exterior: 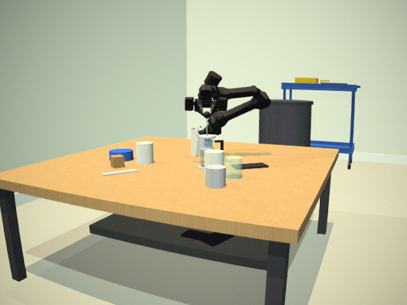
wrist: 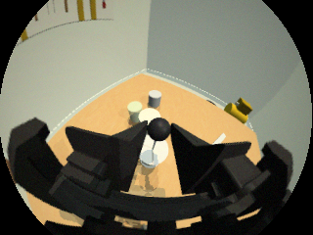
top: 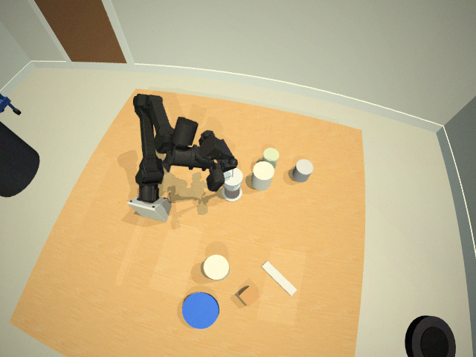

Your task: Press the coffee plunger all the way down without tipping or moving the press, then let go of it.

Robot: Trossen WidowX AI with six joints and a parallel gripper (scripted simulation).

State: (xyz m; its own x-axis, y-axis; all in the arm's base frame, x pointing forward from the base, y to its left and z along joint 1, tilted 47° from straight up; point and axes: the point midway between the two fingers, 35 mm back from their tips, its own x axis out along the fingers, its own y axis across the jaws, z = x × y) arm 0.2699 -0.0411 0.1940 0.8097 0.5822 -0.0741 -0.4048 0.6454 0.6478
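The coffee press [top: 232, 188] [exterior: 206, 142] [wrist: 149, 159] stands upright on the table, a clear cylinder with a white lid, a white base and dark contents low inside. Its plunger's black knob [top: 232, 163] [exterior: 206, 114] [wrist: 158, 129] sits high above the lid on a thin metal rod [exterior: 206, 126]. My gripper [top: 230, 164] [exterior: 206, 113] [wrist: 158, 124] is shut on the knob, with one fingertip at each side of it in the wrist view. Part of the press is hidden behind a white cylinder in the exterior view.
Close beyond the press stand a white cylinder [top: 262, 176] [exterior: 213, 158], a pale green cylinder [top: 271, 155] [exterior: 233, 167] and a grey cylinder [top: 302, 170] [exterior: 215, 176]. Farther off are another white cylinder [top: 216, 267] [exterior: 144, 152], a blue disc [top: 200, 310], an orange-brown cube [top: 248, 295] and a white bar [top: 279, 278].
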